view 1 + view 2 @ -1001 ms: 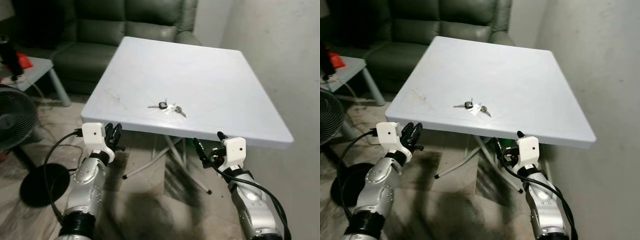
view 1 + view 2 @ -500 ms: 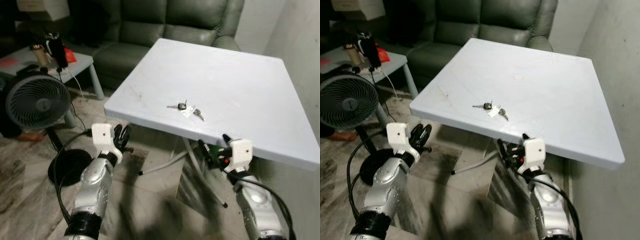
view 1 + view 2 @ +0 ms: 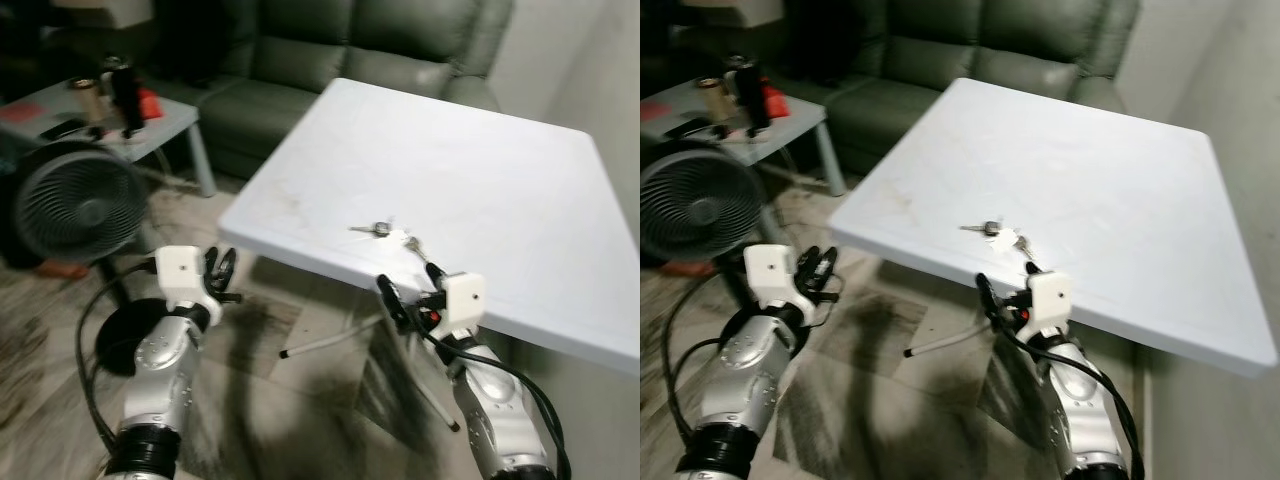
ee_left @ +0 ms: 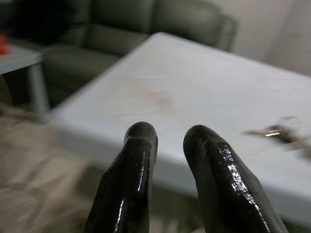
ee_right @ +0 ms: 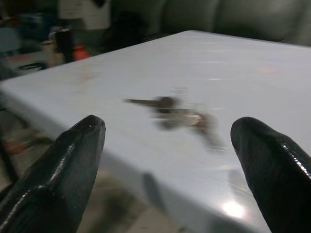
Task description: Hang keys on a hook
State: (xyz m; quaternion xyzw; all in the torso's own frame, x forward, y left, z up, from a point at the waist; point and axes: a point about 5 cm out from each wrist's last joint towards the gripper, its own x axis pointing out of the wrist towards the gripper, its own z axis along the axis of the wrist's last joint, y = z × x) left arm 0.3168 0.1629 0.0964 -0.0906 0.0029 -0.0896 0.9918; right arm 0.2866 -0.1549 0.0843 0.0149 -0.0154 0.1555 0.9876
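The right pincer (image 3: 405, 300) is spread wide at the desk (image 3: 520, 190) edge, just short of the keys (image 3: 395, 236) lying near that edge. The left pincer (image 3: 222, 275) hangs low, nearly closed and empty. Nothing is grasped yet, so pickup and hanging both remain.

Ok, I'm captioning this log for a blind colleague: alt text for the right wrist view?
A blurred bunch of keys lies near the edge of a white table, framed between the right gripper's two wide-open black fingers. A dark sofa stands behind.
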